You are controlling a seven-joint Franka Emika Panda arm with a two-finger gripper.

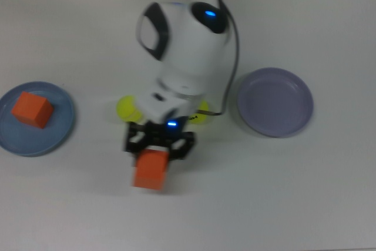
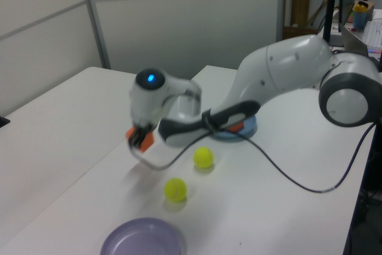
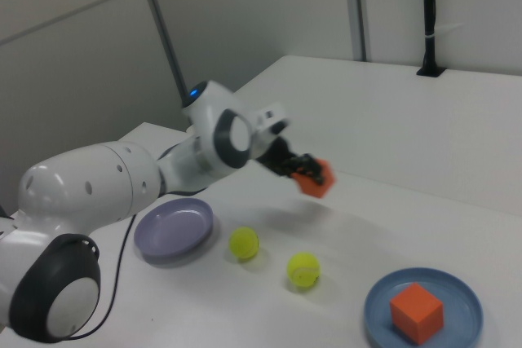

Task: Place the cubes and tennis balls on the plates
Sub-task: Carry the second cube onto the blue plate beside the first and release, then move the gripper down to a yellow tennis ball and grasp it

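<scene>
- Top view: the black fingers (image 1: 136, 139) of the gripper (image 1: 158, 143) are clamped on either side of an orange cube (image 1: 150, 170), which juts out past the fingertips toward the bottom of the picture.
- In the left view the held cube (image 2: 141, 138) hangs clear of the white table (image 2: 71, 147), with a faint shadow on the surface beneath it; the right view shows the same cube (image 3: 315, 177) in mid-air, pinched at the gripper (image 3: 303, 170).
- Behind the gripper, the white wrist housing with its small blue light reaches back to the bulky white arm (image 1: 185, 39) — a black cable loops from it down past the wrist.
- Two tennis balls lie just behind the gripper in the top view, one (image 1: 124, 109) peeking out at the top view's left of the wrist, the other (image 1: 201, 114) at the top view's right; both sit on the table, off the plates.
- In the right view the two balls (image 3: 244, 243) (image 3: 303, 269) rest near each other between the two plates.
- The lavender plate (image 1: 275, 101) lies at the top view's right, with nothing on it.
- The light blue plate (image 1: 59, 127) lies at the top view's far left — a second orange cube (image 1: 32, 110) sits on it, well apart from the gripper.
</scene>
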